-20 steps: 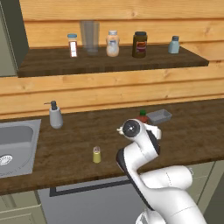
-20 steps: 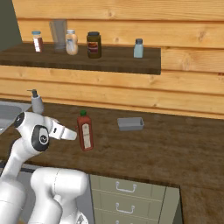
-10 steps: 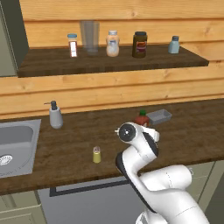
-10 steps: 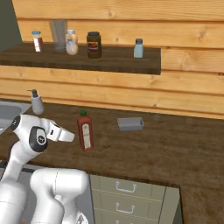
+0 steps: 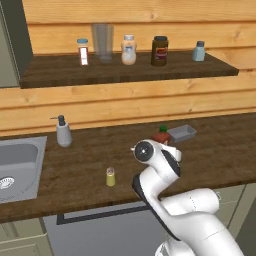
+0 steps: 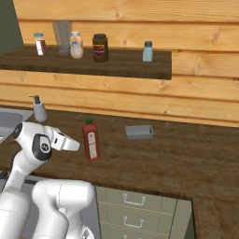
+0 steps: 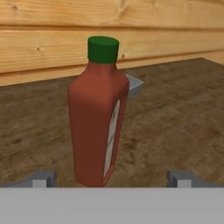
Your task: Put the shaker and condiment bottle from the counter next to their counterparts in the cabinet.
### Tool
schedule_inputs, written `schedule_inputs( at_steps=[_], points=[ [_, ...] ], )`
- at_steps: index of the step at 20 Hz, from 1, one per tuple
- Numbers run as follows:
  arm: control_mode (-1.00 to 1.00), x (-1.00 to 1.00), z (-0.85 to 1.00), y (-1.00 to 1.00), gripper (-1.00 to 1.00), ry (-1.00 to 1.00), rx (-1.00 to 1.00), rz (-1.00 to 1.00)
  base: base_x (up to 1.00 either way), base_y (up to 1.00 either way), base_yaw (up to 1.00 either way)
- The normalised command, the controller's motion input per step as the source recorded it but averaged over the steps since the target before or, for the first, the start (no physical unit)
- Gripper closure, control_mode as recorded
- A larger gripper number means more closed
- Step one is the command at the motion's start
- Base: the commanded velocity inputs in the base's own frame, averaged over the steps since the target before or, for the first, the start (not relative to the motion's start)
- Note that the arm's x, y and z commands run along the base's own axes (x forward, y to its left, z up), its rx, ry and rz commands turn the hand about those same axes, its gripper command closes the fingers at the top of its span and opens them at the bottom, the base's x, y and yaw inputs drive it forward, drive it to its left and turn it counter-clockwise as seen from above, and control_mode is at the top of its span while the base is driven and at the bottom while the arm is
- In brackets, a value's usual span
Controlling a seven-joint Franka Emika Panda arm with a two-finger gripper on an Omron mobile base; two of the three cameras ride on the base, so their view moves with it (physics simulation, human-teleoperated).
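Condiment bottle [image 7: 98, 116], tall, red and green-capped, stood upright on the dark wood-plank counter [image 7: 175, 127], centred between my gripper's [image 7: 111, 179] spread fingertips [image 7: 41, 179], untouched. I had lined up level for a side grasp. Beyond it sat a small grey tray [image 6: 138, 132]; the open wooden cabinet [image 6: 116, 67] waited above.

**Bystanders on shelf and worktop**

A grey pump dispenser [image 5: 63, 132] stands upright near the steel sink [image 5: 20, 162]. A shallow grey rectangular tray [image 6: 138, 132] lies further along, close to the plank wall. Above, a clear tall glass [image 5: 102, 43] stands between a small red jar with a white label [image 5: 83, 52] and the bottles, and a dark brown jar [image 5: 160, 50] is upright. Olive drawer fronts with metal handles [image 6: 132, 200] sit below.
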Motion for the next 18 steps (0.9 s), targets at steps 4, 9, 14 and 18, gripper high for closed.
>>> schedule_inputs(
  at_steps=[4, 9, 14, 18],
  points=[
    [-1.00, 0.19, -0.03, 0.00, -1.00, 0.00, 0.00, -0.02, 0.00, 0.00, 0.00],
    [-1.00, 0.30, -0.01, 0.00, -1.00, 0.00, 0.00, -0.05, 0.00, 0.00, 0.00],
    [-1.00, 0.20, 0.00, -0.01, -1.00, -0.01, 0.00, -0.07, 0.00, 0.00, 0.00],
    [-1.00, 0.00, 0.00, -0.07, -1.00, -0.04, 0.01, -0.07, 0.00, 0.00, 0.00]
  ],
)
